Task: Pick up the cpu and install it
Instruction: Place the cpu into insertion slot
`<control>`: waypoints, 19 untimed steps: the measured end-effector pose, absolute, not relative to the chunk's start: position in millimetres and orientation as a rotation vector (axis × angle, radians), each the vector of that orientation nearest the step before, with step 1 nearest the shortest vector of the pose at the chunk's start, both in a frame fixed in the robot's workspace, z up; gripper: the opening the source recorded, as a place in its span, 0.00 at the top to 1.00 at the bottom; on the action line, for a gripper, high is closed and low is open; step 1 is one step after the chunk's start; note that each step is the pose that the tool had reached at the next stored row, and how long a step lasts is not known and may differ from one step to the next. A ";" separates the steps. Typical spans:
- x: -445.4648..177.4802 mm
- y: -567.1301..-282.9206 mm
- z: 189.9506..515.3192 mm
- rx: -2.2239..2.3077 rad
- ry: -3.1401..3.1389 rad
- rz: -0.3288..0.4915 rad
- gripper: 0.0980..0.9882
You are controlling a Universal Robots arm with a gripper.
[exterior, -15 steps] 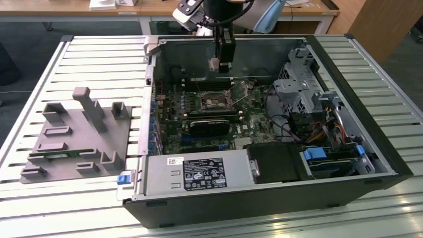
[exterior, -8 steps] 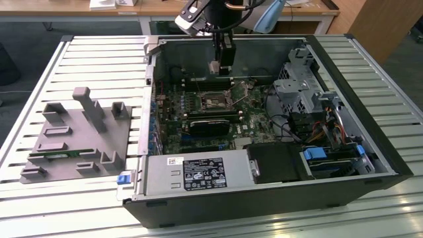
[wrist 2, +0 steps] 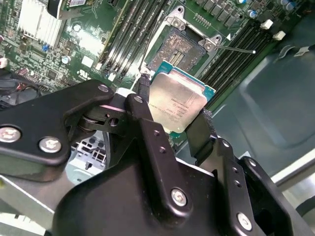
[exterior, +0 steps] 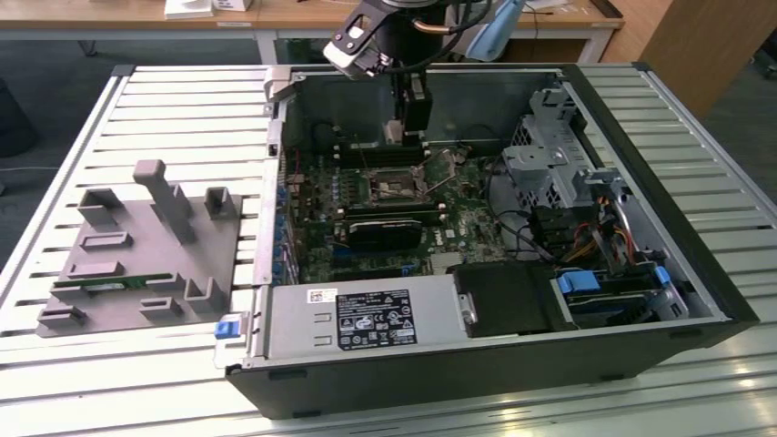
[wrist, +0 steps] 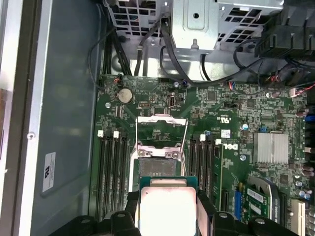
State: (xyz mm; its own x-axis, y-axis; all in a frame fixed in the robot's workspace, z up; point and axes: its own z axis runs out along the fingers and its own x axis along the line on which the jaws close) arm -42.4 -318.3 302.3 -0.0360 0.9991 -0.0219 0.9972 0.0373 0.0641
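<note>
Cpu: the cpu (wrist 2: 178, 98), a flat square chip with a pale silver top and a thin green edge, hangs in the air inside the open computer case (exterior: 486, 382). It is just above the motherboard (wrist: 221, 113), close beside the socket, and not seated.
Grip: the tool (wrist 2: 173, 110) is clenched on the cpu, with its two black fingers (wrist 2: 147, 115) pressing on opposite edges (probably so the underside stays untouched).
Attitude: the metal top faces both wrist cameras and the chip looks roughly level with the board, a pose that suits a part meant to sit flat.
Socket: the socket (wrist: 158, 166) lies bare. Its retaining frame (wrist: 162, 120) is hinged open and a thin wire lever (wrist 2: 236, 48) is swung aside, apparently to leave the seat clear.
Neighbours: dark memory slots (wrist: 110, 167) flank the socket on both sides. A silver finned heatsink (wrist: 269, 147) sits further off on the board.
Case: it lies on its side with the open face up on a slatted metal desk (exterior: 182, 109), letting the arm (exterior: 388, 36) reach in from above.
Parts holder: a grey holder (exterior: 134, 237) rests on the desk at the exterior view's left, well apart from the case, with a long green memory stick (exterior: 104, 284) in it.
Progress: the pick-up appears done; the installing is not.
</note>
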 end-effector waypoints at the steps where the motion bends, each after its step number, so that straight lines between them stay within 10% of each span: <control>1: -42.3 -318.3 300.5 2.138 2.218 0.048 0.50; 19: -41.4 -318.2 267.8 2.139 2.219 0.047 0.50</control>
State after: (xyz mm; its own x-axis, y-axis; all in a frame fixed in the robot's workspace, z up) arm -41.4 -318.2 267.8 -0.0360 0.9991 -0.0220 0.9973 0.0373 0.0631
